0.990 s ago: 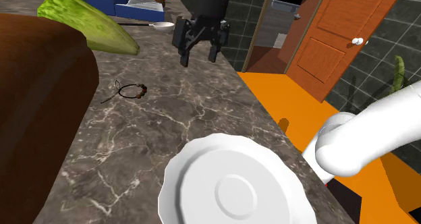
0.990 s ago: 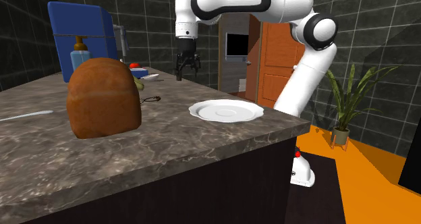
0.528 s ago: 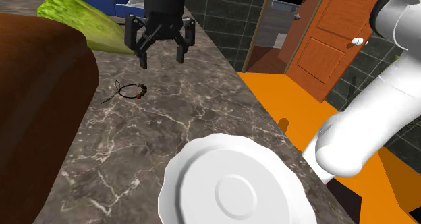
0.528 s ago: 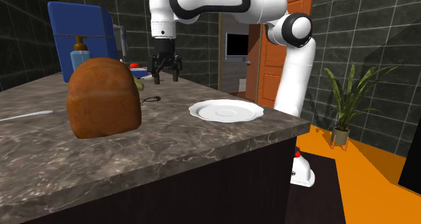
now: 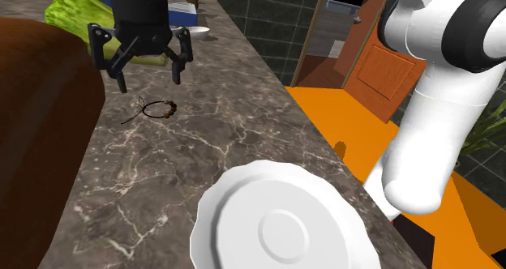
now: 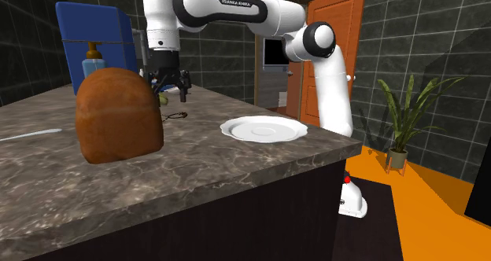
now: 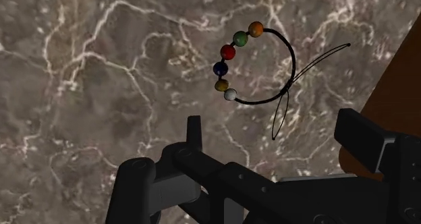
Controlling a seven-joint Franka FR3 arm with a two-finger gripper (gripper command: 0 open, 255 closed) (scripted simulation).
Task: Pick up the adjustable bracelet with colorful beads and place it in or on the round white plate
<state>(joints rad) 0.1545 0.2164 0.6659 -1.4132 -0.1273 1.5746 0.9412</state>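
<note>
The bracelet (image 5: 158,109) is a thin dark cord loop with several coloured beads. It lies flat on the dark marble counter (image 5: 243,130), beside a big brown loaf (image 5: 40,146). My gripper (image 5: 150,79) hangs open just above it and slightly behind, holding nothing. In the wrist view the bracelet (image 7: 236,61) lies just ahead of the spread fingers (image 7: 364,138). From the second exterior view the gripper (image 6: 168,85) hovers over the bracelet (image 6: 177,115). The round white plate (image 5: 280,223) sits near the counter's front edge, and is also seen as the plate (image 6: 263,129).
The brown loaf (image 6: 118,114) stands close beside the bracelet. A green lettuce (image 5: 81,12) lies behind the gripper. A blue box (image 6: 94,43) and a soap bottle (image 6: 93,63) stand at the back. The counter edge (image 5: 324,138) drops to an orange floor by an orange door (image 5: 405,40).
The arm has swung towards the shoulder view's left, carrying the open gripper from over the counter's right side to a spot above the bracelet. The bracelet and plate have not moved.
</note>
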